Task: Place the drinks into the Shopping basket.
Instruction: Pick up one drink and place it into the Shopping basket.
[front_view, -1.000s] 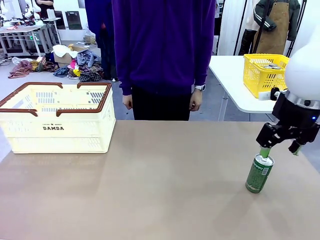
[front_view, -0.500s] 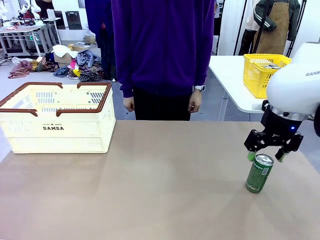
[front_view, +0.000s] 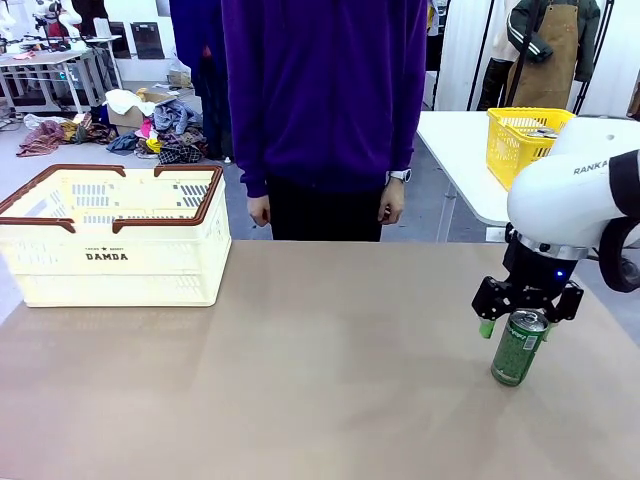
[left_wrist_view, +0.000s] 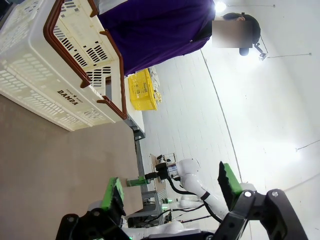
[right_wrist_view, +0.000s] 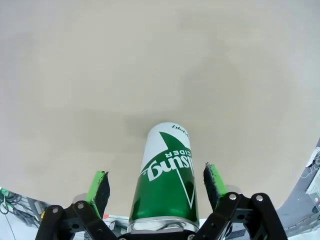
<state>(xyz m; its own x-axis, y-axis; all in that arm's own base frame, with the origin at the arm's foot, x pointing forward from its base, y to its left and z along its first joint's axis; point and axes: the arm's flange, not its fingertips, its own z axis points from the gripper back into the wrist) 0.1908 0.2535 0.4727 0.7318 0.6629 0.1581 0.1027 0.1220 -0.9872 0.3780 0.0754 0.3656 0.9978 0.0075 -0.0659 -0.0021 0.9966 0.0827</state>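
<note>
A green drink can (front_view: 518, 348) with white lettering stands upright near the table's right edge. My right gripper (front_view: 524, 322) hangs open over its silver top, a green pad on each side of the rim. In the right wrist view the can (right_wrist_view: 166, 175) sits between the two green pads (right_wrist_view: 99, 186), with a gap on both sides. The cream Shopping basket (front_view: 112, 235) with brown rim and "DAMDA" print stands at the far left of the table. In the left wrist view my left gripper (left_wrist_view: 170, 190) is open with nothing between its fingers, and the basket (left_wrist_view: 60, 70) lies beyond it.
A person in a purple top (front_view: 325, 100) stands at the far edge, hands at their sides. A yellow mesh basket (front_view: 525, 140) sits on a white side table at the back right. Bare tan tabletop (front_view: 320, 370) lies between basket and can.
My right gripper has come down and to the left, from beside the can's top to straddling it. The can and the basket have not moved.
</note>
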